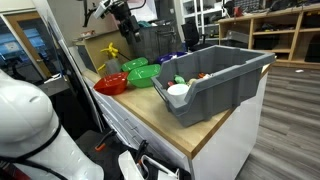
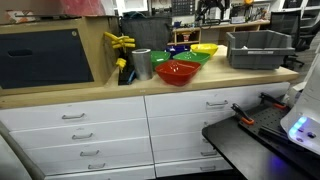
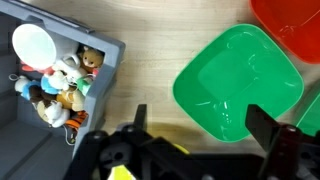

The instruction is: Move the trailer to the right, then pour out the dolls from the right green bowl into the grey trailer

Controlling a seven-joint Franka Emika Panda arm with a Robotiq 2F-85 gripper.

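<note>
In the wrist view the trailer (image 3: 108,65) is seen at the left, with the dolls (image 3: 65,90) heaped inside it beside a white cup (image 3: 35,45); to its right, on the wooden surface (image 3: 150,80), an empty green bowl (image 3: 238,80) is set upright, with a red bowl (image 3: 290,25) just beside it. The pincer (image 3: 200,125) is held wide above the surface; nothing is gripped between its fingers (image 3: 263,125).

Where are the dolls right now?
In the wrist view the dolls sit inside the grey trailer at the left of the picture, next to a white cup, with an empty green bowl just to the trailer's right.
</note>
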